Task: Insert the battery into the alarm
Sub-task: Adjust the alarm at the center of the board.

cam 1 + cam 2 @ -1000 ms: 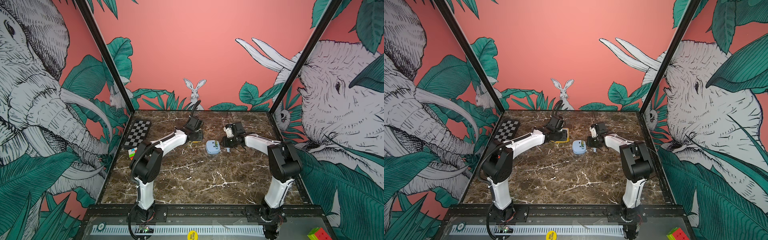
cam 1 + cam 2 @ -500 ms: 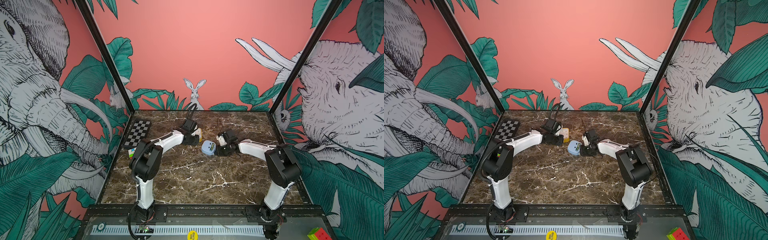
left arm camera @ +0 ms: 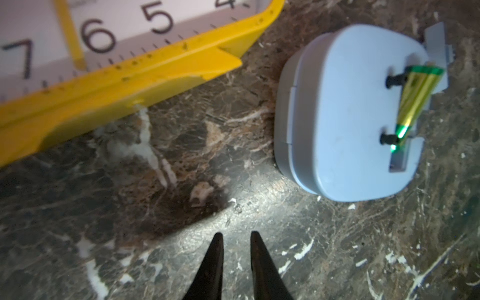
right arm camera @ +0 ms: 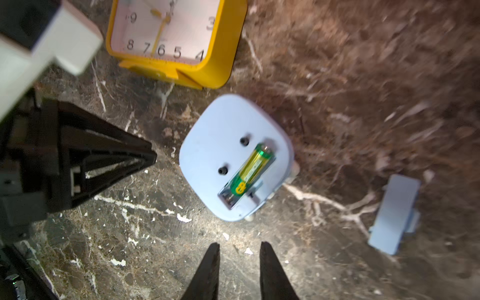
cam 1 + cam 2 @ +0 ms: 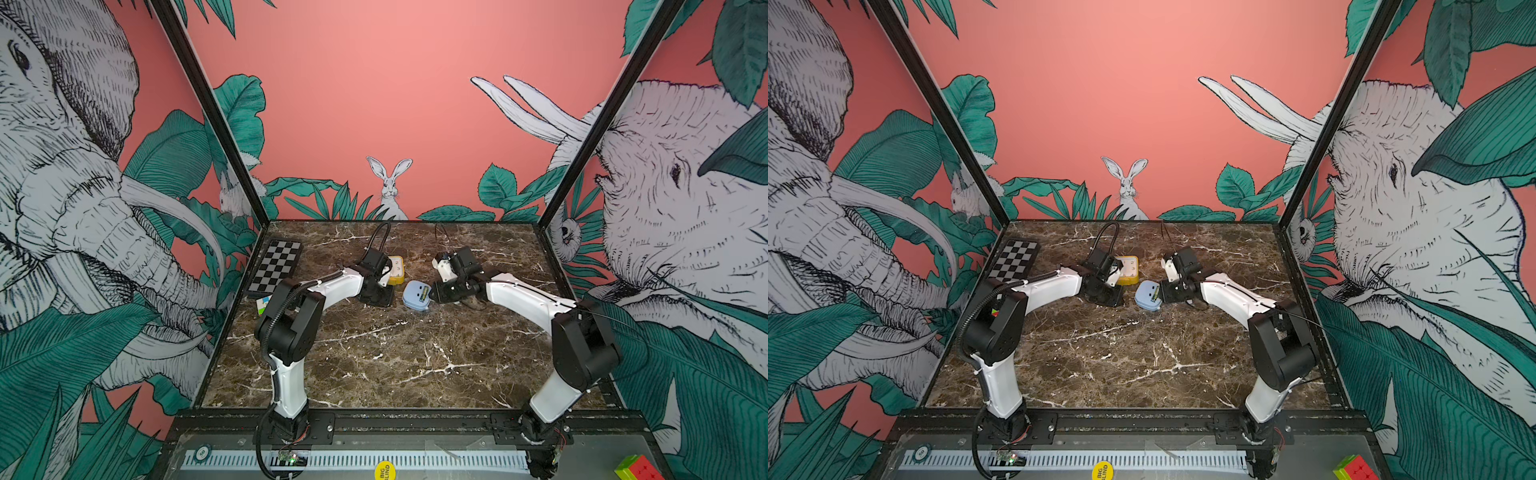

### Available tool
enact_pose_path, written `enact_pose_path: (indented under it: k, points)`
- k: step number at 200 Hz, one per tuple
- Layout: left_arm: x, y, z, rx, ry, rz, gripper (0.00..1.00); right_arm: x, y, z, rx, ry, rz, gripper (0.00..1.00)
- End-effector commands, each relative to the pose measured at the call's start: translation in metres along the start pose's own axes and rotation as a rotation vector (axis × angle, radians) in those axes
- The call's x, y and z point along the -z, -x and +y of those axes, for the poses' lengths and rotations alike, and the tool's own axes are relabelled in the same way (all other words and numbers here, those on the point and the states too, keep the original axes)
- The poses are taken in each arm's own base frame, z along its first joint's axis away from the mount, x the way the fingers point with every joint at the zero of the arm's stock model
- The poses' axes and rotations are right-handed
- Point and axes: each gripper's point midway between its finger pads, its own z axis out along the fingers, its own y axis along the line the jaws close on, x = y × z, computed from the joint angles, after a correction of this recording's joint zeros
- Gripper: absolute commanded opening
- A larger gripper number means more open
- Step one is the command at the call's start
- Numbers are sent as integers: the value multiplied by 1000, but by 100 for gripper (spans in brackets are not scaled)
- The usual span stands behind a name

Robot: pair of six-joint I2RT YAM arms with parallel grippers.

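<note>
Marble table [image 5: 395,353] carries everything we describe. Toward the back of it, the pale blue alarm [image 4: 228,155] lies face down with its back up, and two black knobs [image 4: 244,141] show on that back. The green-and-gold battery [image 4: 249,171] sits in the open slot beside the knobs. In the left wrist view it looks slanted against the slot, one end seemingly raised, so we cannot tell whether it is fully seated. A blue cover [image 4: 394,215] lies flat on the marble, apart from the alarm. A yellow clock [image 4: 220,52] rests near the alarm with its dial visible.

The right gripper [image 4: 239,244] hovers just beside the alarm, its jaws slightly parted with nothing between them. The left gripper [image 3: 237,233] is on the alarm's other side, close to the yellow clock. Its jaws also stand a narrow gap apart and are empty. In both top views we see the two grippers flanking the alarm, neither one touching the battery. A chessboard [image 5: 276,266] lies at the table's left edge, well apart from the alarm.
</note>
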Motion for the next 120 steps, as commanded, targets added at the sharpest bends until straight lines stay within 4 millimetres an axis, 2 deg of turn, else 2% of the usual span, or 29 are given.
enact_pose_path:
  k: [1, 8, 12, 29, 60, 91, 120]
  points:
    - [14, 2, -21, -61, -67, -27, 22, -9, 6, -27, 50, -75, 44, 28]
    - [12, 1, -24, -76, -66, -21, 22, -15, 7, -33, 46, -81, 59, 28]
    - [11, -1, -25, -83, -62, -14, 22, -16, 18, -35, 45, -83, 44, 27]
    - [6, -6, -28, -102, -51, 19, 22, -31, 29, -42, 49, -76, 55, 27]
    - [-4, -6, -41, -131, -58, 45, 22, -60, 45, -40, 69, -25, 65, 25]
    - [-12, -5, -43, -136, -34, 75, 22, -77, 43, -40, 64, 3, 86, 24]
    - [-21, -3, -41, -121, -23, 108, 22, -83, 34, -33, 51, 50, 105, 22]
